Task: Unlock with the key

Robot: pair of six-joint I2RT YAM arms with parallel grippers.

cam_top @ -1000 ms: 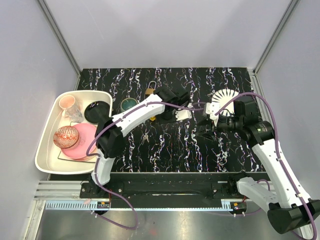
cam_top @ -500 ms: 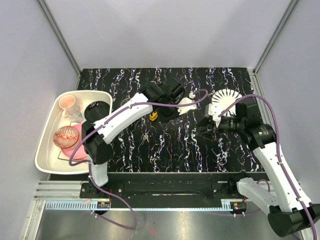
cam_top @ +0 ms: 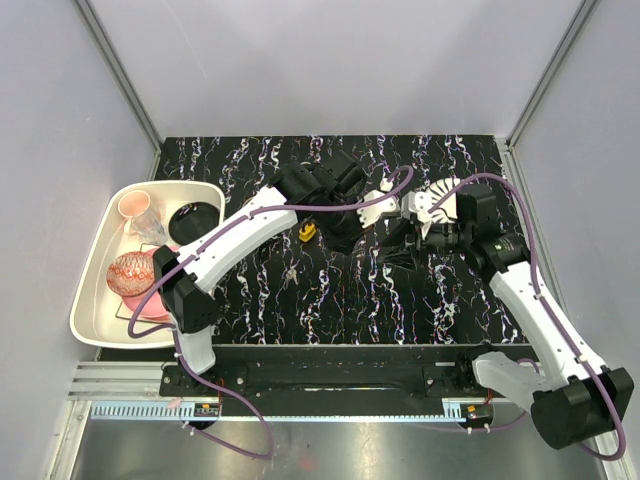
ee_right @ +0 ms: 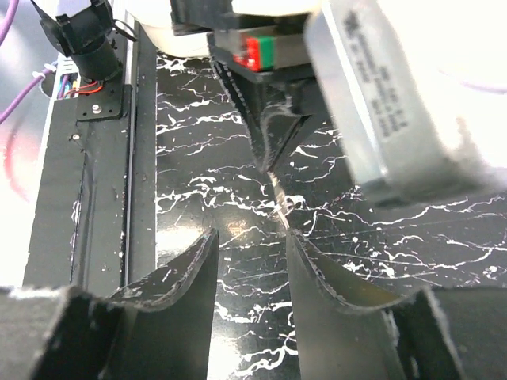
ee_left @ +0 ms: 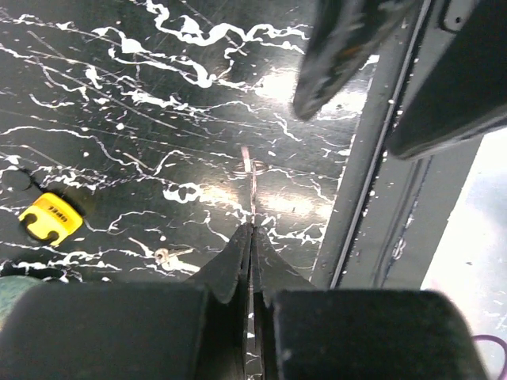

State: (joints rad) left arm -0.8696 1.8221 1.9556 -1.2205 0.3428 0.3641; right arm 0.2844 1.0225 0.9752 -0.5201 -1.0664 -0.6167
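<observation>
Right fingers point(ee_right: 184, 275) now closer in, spread (empty) near the key point(ee_left: 252, 190), seemingly pinched in closed left fingers point(ee_left: 230, 263).

A white tray point(cam_top: 85, 325) (left edge of marbled table point(cam_top: 330, 300)) holds pink cup point(cam_top: 134, 206), black bowl point(cam_top: 192, 222).

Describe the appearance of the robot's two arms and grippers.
The left arm and right arm have white curved shells with black joints. A purple cable runs along each. The left gripper and right gripper have black tapering fingers.
</observation>
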